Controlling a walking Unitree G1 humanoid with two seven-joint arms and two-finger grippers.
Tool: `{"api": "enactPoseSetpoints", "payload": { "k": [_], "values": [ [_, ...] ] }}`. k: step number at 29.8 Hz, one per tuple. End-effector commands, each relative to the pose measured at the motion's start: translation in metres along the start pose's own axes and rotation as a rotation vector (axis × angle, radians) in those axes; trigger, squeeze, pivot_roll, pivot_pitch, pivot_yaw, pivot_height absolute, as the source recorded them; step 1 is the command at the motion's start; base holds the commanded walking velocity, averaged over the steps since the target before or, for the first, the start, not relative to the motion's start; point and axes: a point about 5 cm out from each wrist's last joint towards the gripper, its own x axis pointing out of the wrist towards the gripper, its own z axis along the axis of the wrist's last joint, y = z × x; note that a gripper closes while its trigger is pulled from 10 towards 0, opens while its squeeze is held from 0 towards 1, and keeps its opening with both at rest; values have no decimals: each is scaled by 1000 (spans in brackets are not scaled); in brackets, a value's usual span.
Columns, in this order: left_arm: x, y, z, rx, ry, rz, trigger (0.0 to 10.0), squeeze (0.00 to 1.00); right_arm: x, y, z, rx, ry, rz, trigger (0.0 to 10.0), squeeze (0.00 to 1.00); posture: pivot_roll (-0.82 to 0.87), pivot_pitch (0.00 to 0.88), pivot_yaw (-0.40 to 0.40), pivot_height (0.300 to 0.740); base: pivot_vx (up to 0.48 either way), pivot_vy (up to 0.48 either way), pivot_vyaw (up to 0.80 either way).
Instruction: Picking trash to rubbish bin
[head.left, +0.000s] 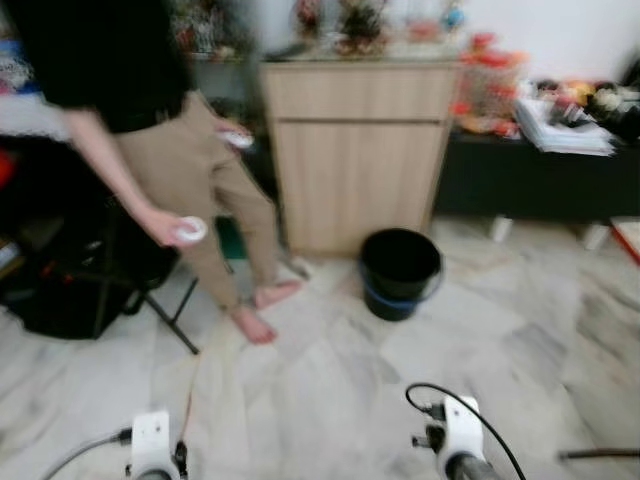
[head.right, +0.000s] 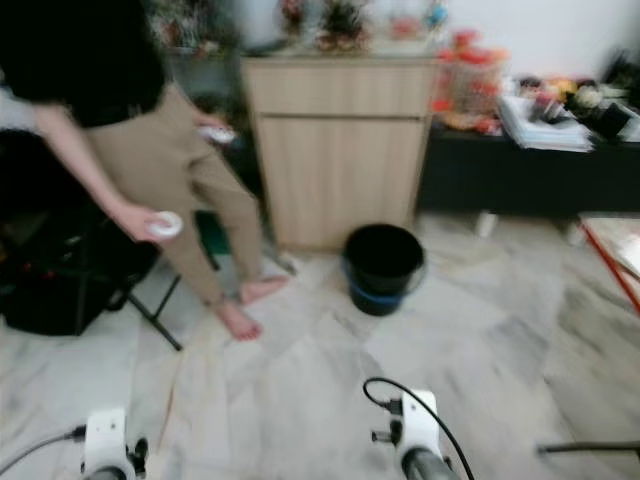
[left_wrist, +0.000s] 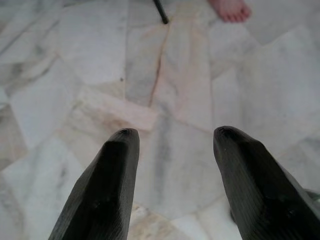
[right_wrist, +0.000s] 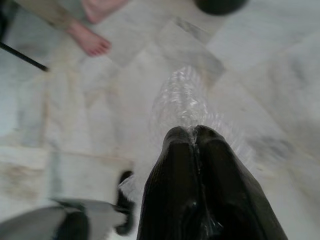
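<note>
— Bubble wrap's in hand, I'd say: the right gripper (right_wrist: 192, 137) has its black fingers pinched tight on a crumpled piece of clear plastic bubble wrap, carried low above the pale marble floor (head.left: 330, 390).

— And the round black plastic bin (head.left: 400, 272)?

— Ahead, at the foot of the light wooden cabinet (head.left: 357, 150). The pick looks done; the carry and the drop remain.

— The other arm?

— The left gripper (left_wrist: 170, 150) hangs with fingers spread apart, nothing between them.

— Room to move?

— Bare floor straight to the bin. A person (head.left: 175, 150) stands barefoot just left of the cabinet, near a black chair leg (head.left: 170, 320); the low dark bench (head.left: 530, 175) lines the right wall.
</note>
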Motion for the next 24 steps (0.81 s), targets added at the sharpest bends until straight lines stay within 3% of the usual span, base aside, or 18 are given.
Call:
{"api": "enactPoseSetpoints", "payload": {
  "k": [1,7,24],
  "values": [
    [1,-4,3,-9,3,-10,10000,0,-2,-9,-1,22,-2,-26,10000,0,51,0,47,740,0,0,0],
    [1,-1,2,-24,3,2,10000,0,-2,-9,-2,31,0,-33,10000,0,44,0,38,740,86,0,0],
    [0,-4,-5,9,40,-31,10000,0,-5,-17,-8,91,2,-88,10000,0,1,0,90,740,414,0,0]
  ]
}}
